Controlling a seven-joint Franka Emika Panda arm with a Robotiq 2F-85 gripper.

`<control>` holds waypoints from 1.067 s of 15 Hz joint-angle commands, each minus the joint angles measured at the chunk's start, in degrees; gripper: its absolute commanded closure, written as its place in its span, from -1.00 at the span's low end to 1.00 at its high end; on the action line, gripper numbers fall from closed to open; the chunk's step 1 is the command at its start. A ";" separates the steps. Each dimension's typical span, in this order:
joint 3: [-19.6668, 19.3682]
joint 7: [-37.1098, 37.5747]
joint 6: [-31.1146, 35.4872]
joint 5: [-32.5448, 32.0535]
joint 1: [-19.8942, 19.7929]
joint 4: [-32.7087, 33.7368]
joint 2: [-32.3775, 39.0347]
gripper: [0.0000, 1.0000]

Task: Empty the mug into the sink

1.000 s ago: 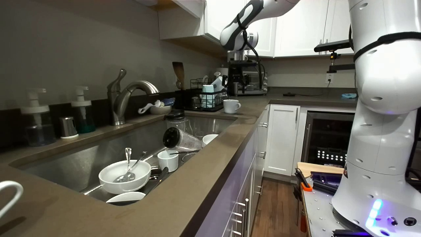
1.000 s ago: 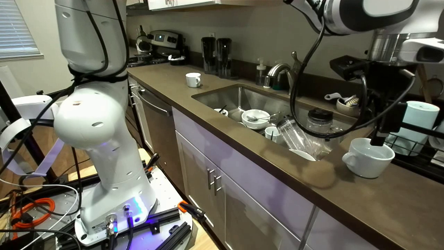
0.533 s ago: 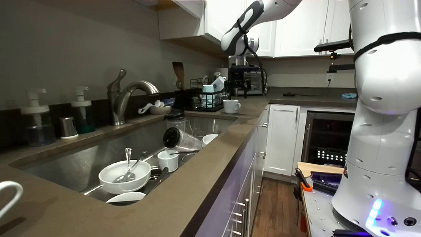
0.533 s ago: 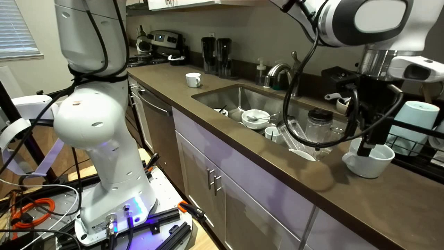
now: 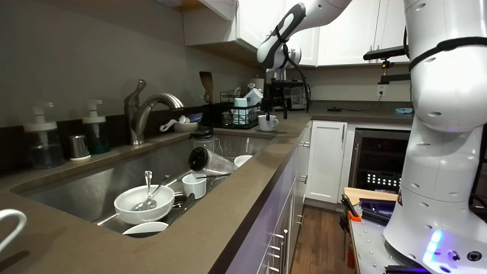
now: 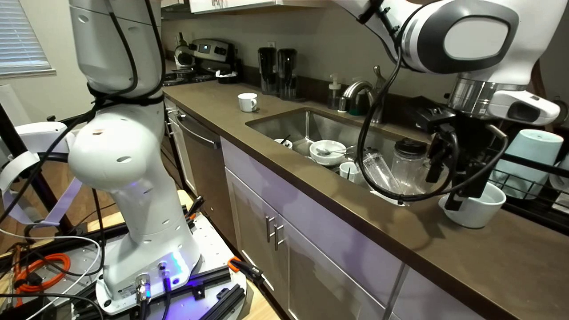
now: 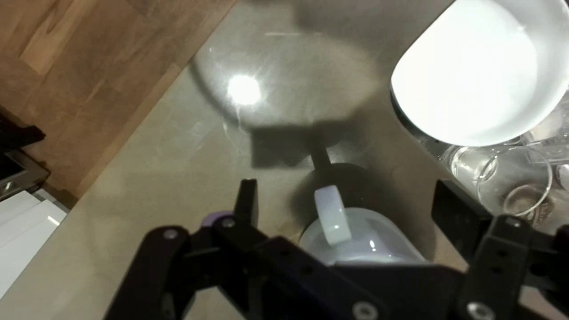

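Brown countertop (image 6: 498, 271) runs along a dim grey wall (image 6: 306, 29), with the steel sink (image 6: 331, 126) set into it, a curved faucet (image 6: 360, 89) at its far side. Right of the sink in this exterior view stands the white mug (image 6: 482, 210), upright on the counter and just left of the black drying rack (image 6: 533, 165). A second white mug (image 6: 247, 102) sits left of the sink, well apart from the gripper (image 7: 349, 209); the one by the rack looks like the one meant.

The jaws are spread wide and grip nothing. What matters is the handle (image 7: 332, 215): it juts left from the mug, toward the sink end and somewhat toward the near counter edge, and in the wrist view it lies between the two fingers (image 7: 247, 200), one on the near-edge side, the other on the sink side. Closing from here would likely come across the handle, perhaps after a little more lowering. How low the tips reach beside the mug, or whether one touches it, I cannot tell; its contents are out of sight.
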 commanded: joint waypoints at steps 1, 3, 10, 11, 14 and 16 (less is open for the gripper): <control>1.50 -6.27 1.77 2.82 -1.60 -2.56 -1.16 -1.00; 1.84 -8.96 2.24 3.73 -1.84 -2.98 -0.77 -1.00; 2.77 -15.28 2.83 4.84 -2.64 -0.13 2.77 -1.00; 2.97 -15.74 2.75 4.86 -2.86 0.49 3.38 -0.95; 3.52 -16.98 2.11 5.73 -3.66 2.87 5.56 -1.00; 3.86 -17.36 1.81 5.86 -4.13 4.46 6.99 -1.00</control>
